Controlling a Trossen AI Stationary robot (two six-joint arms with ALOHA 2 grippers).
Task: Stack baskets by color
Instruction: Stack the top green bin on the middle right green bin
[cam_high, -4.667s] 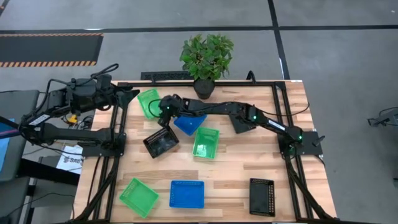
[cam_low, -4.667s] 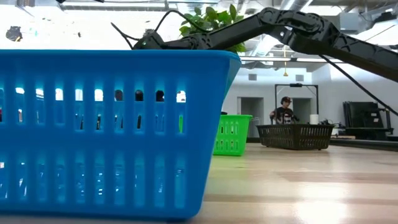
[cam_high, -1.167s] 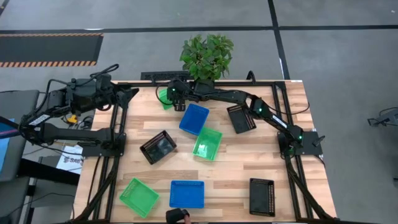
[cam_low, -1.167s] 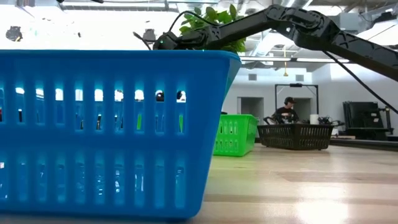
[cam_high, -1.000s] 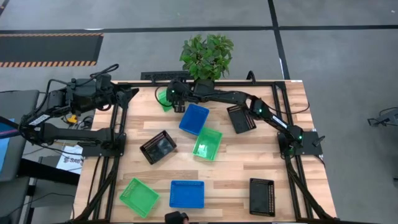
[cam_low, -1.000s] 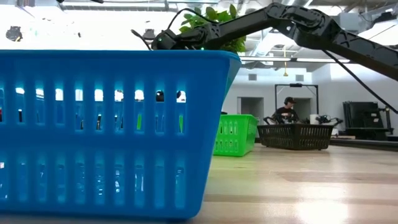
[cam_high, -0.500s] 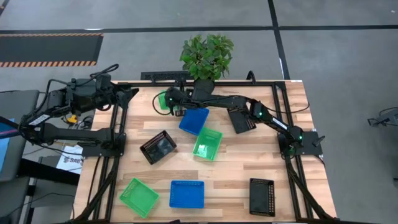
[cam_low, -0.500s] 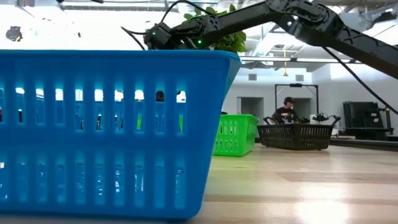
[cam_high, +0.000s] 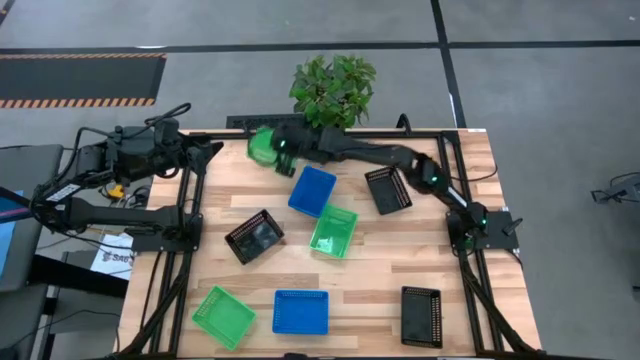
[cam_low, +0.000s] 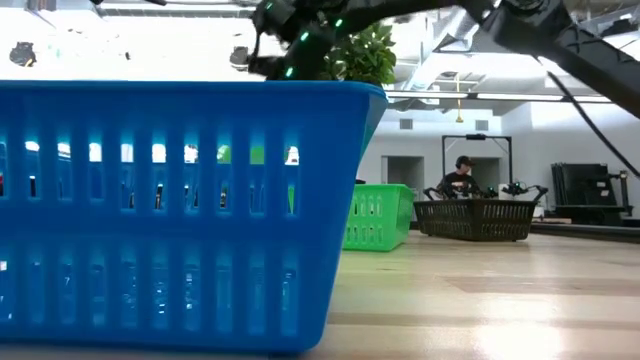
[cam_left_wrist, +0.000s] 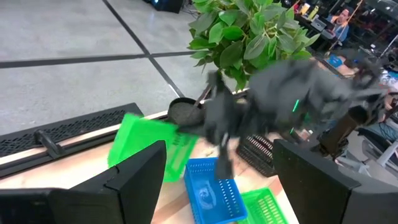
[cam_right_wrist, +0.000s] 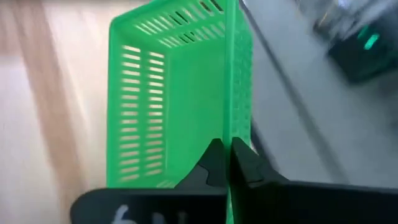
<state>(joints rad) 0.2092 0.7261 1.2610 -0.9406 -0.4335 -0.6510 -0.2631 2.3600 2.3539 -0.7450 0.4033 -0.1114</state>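
Green basket (cam_right_wrist: 180, 93) in right pincer (cam_right_wrist: 225, 163)

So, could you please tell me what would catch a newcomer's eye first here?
Probably the right pincer, shut on the rim of a green basket at the table's far edge, beside the potted plant. Next, the blue basket filling the low view's foreground.
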